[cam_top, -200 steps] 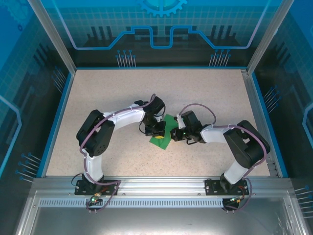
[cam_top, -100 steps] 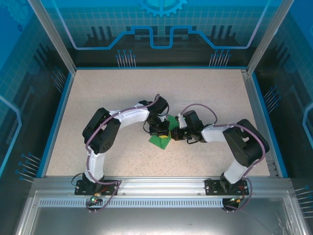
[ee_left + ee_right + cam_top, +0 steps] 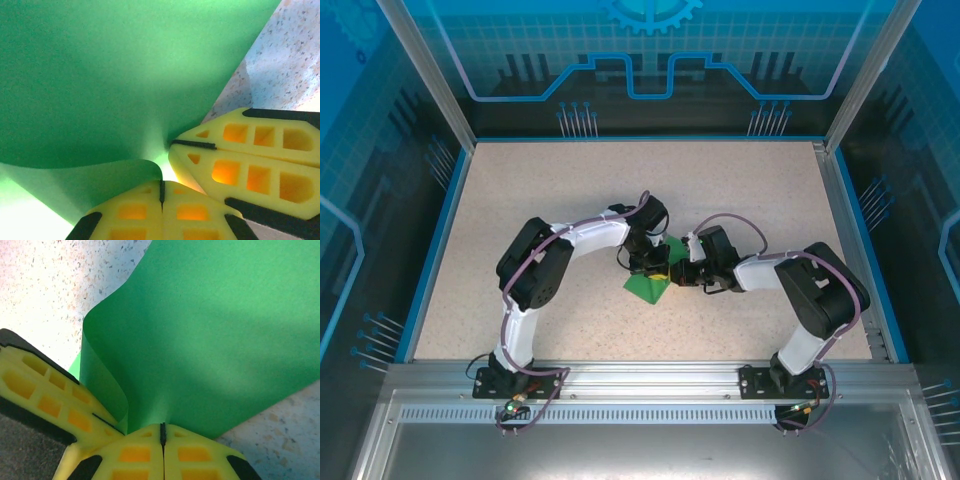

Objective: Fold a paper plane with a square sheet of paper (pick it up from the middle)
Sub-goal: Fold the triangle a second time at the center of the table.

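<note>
Moved closer together: left gripper [image 3: 654, 264] and right gripper [image 3: 677, 275].
Both pinched shut on curled paper [image 3: 646, 289]; no crease yet.

No text, label, brand, number or sign can be read in any of the views.
</note>
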Controlling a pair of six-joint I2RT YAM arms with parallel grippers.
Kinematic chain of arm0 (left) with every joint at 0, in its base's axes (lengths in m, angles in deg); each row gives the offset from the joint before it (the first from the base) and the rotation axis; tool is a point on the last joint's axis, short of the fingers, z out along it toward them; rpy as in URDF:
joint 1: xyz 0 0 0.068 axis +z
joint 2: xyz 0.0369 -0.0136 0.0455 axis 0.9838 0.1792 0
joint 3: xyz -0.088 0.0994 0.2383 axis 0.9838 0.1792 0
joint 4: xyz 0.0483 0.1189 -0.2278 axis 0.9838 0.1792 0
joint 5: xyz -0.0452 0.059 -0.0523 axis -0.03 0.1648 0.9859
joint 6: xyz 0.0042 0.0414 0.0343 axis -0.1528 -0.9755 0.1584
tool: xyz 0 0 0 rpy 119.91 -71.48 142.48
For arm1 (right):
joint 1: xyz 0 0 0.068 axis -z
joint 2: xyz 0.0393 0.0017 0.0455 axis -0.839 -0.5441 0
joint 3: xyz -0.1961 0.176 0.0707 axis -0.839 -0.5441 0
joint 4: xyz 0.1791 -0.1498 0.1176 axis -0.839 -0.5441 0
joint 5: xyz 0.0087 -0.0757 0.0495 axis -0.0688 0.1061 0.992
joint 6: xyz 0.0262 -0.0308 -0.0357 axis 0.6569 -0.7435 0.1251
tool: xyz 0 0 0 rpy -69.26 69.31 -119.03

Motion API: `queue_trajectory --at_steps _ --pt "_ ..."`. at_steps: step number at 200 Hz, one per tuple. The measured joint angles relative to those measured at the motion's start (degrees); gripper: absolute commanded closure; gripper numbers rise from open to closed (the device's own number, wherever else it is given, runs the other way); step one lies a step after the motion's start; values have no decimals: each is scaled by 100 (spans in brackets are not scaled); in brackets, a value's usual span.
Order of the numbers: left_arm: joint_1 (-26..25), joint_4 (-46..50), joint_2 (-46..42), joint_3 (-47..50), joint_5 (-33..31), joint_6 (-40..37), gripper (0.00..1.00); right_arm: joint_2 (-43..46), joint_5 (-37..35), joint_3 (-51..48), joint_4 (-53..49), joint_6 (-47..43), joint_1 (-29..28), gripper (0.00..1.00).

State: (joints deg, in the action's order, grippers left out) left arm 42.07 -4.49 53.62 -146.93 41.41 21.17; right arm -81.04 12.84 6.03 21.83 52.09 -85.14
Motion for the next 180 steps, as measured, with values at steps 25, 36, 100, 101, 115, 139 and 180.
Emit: queue_trajectory --at_steps 25,36,100,101,115,139,180 --pt "4 -11 26 -17 35 -2 97 -20 94 -37 92 107 48 94" --pt "15 -13 35 -22 57 -4 97 -20 118 -48 118 133 59 95" --pt "31 -203 155 2 160 -9 98 -9 330 -118 216 382 229 96" --pt "31 -205 160 4 160 -9 98 -9 334 -120 219 385 232 96" --pt "35 -256 247 42 188 -11 98 26 374 -120 275 446 273 96" --pt "66 -297 245 66 208 -11 98 101 450 -120 330 531 317 97" --pt "81 -315 245 70 251 -13 98 356 420 -59 59 487 341 97"
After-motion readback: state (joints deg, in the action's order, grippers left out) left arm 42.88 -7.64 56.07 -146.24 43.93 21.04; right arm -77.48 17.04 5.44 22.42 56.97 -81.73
